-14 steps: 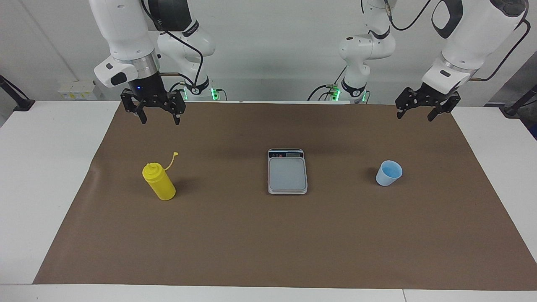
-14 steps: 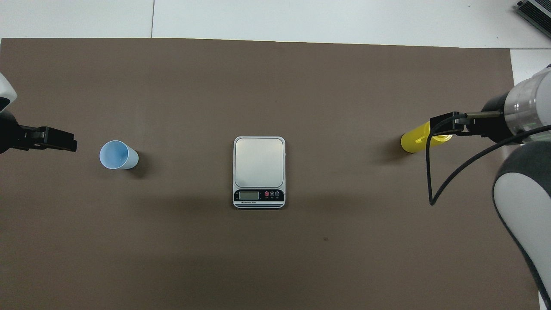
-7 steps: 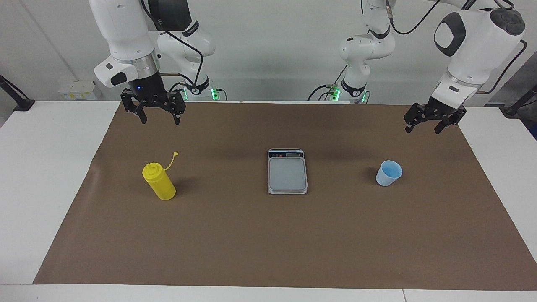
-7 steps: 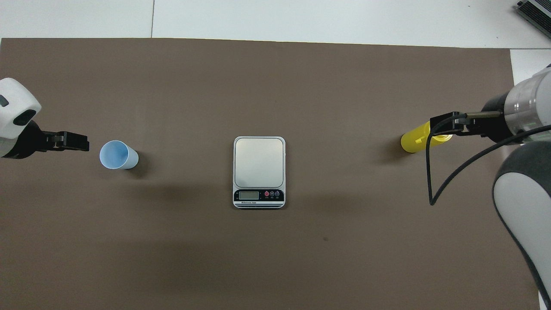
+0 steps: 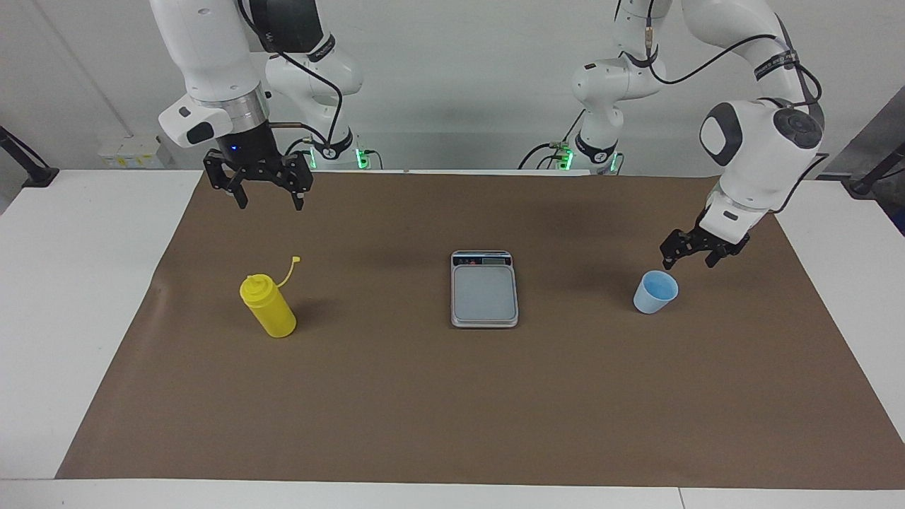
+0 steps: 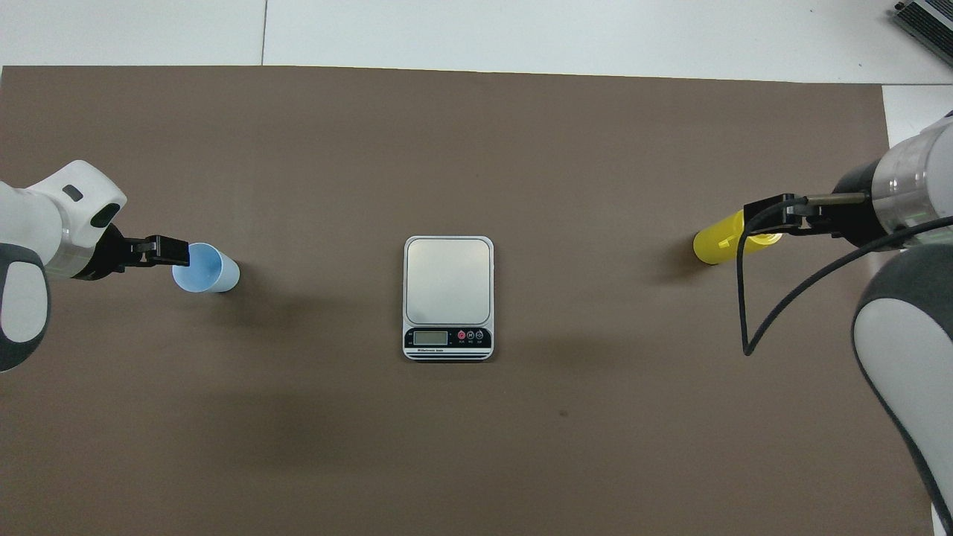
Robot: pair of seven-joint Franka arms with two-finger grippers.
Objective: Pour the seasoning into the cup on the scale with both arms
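On the brown mat (image 5: 452,410), the bottle (image 5: 269,307) stands upright, nozzle up, tethered cap toward the robots; overhead, the right gripper (image 5: 266,195), spread and empty, hides its top. The scale (image 5: 484,290) lies mid-mat, long axis running away from the robots, display nearest them. The left gripper (image 5: 694,256), spread, hangs just above the upright cup (image 5: 655,291).
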